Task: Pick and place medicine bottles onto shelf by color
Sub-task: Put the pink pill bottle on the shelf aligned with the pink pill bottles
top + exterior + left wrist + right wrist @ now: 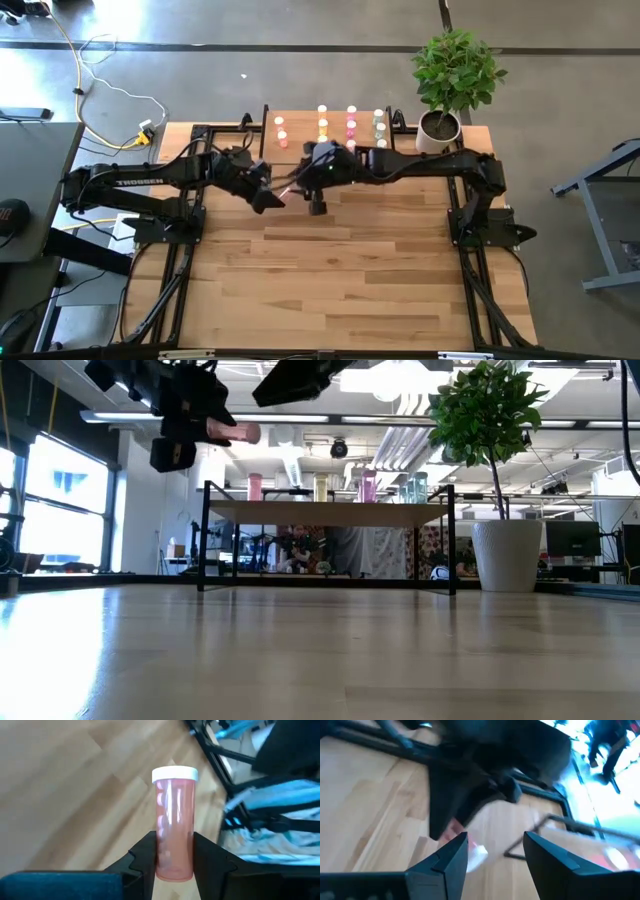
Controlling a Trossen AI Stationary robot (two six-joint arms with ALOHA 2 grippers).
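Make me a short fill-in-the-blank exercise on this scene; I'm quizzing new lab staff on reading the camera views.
1. The left tool is shut on a pink bottle with a ____ cap.
2. The right tool has its fingers ____ and holds nothing.
3. The other bottles stand in rows on the ____.
4. Beside the shelf stands a potted ____.

Missing words: white; open; shelf; plant

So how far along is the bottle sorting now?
Mostly done: the shelf already carries bottles in four colour columns, red-orange, yellow, pink and pale green. In hand: the left end effector grips a pink bottle above the table, the right end effector open beside it. Left: shelving that bottle.
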